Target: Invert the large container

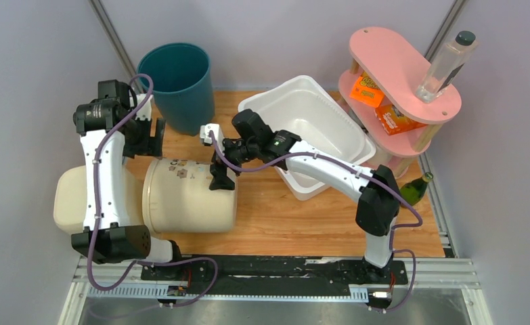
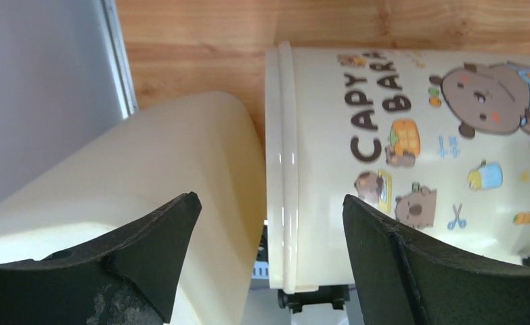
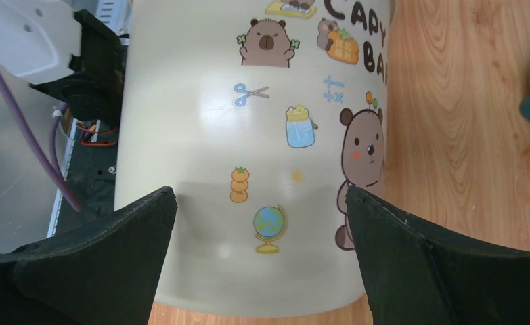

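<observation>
Though sideways, cream container [image 1: 189,196] (capybara print)

Two robot arms: left arm [image 1: 103,176], right arm [image 1: 329,169]. One cream container [image 1: 187,196] on its side, one upside down [image 1: 69,196] at its left. One teal bin [image 1: 181,84], far left. One white tub [image 1: 316,115]. One pink shelf [image 1: 390,61], two tiers, far right. Two bottles: clear bottle [image 1: 445,64], green bottle [image 1: 414,189]. Two orange packs on the lower tier: far pack [image 1: 368,91], near pack [image 1: 394,118].
</observation>
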Robot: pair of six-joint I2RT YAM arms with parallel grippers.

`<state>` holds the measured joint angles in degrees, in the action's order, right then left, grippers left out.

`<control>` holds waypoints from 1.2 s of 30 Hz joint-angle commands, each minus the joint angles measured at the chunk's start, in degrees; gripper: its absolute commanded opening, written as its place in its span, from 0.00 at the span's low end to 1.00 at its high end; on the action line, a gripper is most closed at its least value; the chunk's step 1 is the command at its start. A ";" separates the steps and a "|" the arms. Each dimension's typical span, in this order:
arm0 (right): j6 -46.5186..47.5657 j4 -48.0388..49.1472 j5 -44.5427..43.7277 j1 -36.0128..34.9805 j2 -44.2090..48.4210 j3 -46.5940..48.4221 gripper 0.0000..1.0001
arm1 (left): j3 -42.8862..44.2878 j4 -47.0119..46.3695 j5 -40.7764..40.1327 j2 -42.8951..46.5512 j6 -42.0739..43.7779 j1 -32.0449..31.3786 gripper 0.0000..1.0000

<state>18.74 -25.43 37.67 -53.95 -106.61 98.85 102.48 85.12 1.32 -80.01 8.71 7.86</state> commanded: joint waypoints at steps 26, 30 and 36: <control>-13.34 3.42 -10.03 12.79 10.41 -14.32 1.00 | -7.53 -1.95 17.56 -8.79 -0.22 0.29 0.38; -18.38 -1.24 -9.73 18.21 14.34 -14.02 1.00 | -6.72 -2.13 18.37 -9.77 -0.14 0.19 0.32; -9.53 -9.37 -9.47 18.38 19.30 -17.85 0.97 | -5.53 -3.36 14.83 -12.35 0.69 0.14 0.23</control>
<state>4.23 -29.04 27.90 -34.33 -92.31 84.33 97.76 79.29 20.62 -89.32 7.55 8.71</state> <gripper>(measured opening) 0.988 0.356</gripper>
